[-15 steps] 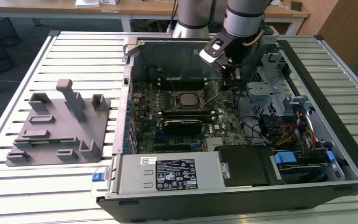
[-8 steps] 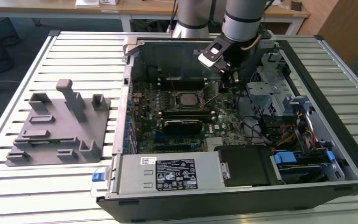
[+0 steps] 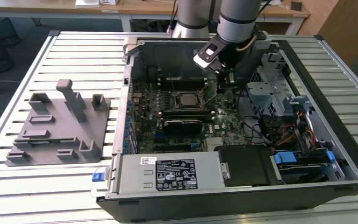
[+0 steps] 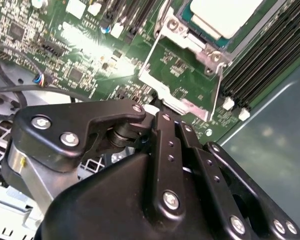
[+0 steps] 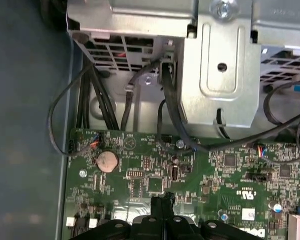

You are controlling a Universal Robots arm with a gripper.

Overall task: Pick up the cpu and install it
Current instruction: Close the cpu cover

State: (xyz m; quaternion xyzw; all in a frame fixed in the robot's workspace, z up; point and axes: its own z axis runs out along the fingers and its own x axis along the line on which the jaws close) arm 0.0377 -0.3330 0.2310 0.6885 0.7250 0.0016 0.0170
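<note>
Your gripper (image 4: 159,117), closed on nothing, hangs at the motherboard (image 5: 139,175) edge nearest the drive cage (image 5: 225,75); the cpu (image 4: 225,15) lies in its socket (image 4: 176,27) close by, toward the board's middle.

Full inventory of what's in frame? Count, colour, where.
computer case: 1, black, open, on the table
table: 1, pale metal slats
fixture tray: 1, grey, on the table, exterior view's left
motherboard: 1, green, inside the case
socket: 1, metal-framed, on the motherboard
cpu: 1, silvery-grey, in the socket
coin cell: 1, silver, on the motherboard
power supply: 1, grey, inside the case
cables: several, black, inside the case
arm: 1, grey
gripper: 1, black, shut, over the motherboard
</note>
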